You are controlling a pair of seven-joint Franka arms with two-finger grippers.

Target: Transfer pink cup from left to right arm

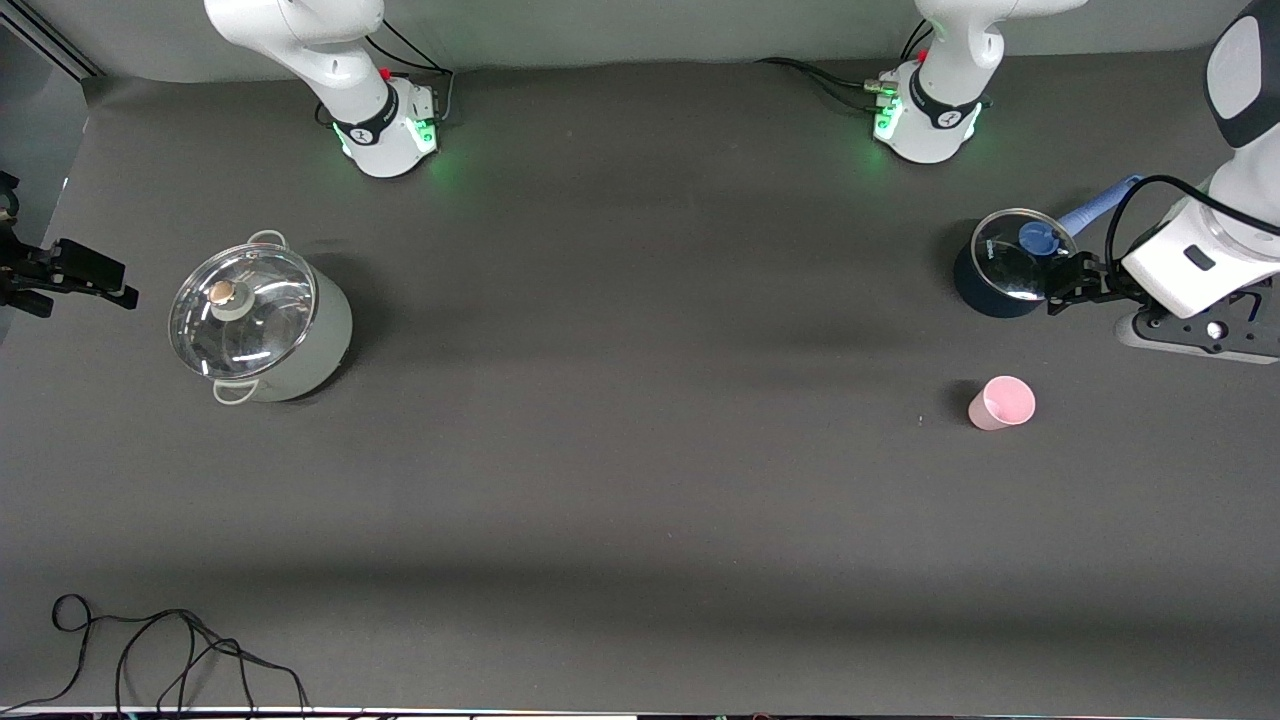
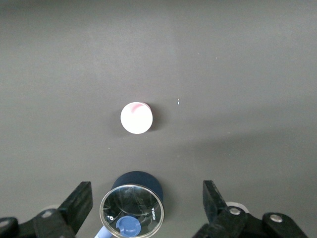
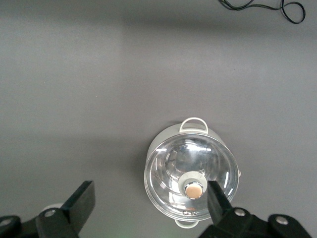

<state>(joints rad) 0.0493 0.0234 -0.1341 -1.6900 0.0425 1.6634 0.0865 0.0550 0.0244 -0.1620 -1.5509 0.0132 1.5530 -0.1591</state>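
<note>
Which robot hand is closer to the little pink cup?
The left one. The left gripper hangs open beside the blue saucepan, at the pink cup's end of the table. The right gripper waits open at the right arm's end, by the big pot.

Front view: you are looking down from high across the table [image 1: 640, 480], facing both arm bases, taking in everything
Left wrist view: you are gazing down from well above, sharing the pink cup [image 2: 136, 118] and blue saucepan [image 2: 133, 210] with the front view
Right wrist view: you are peering down from height, sharing the lidded grey pot [image 3: 191, 173] and black cable [image 3: 262, 7] with the front view
</note>
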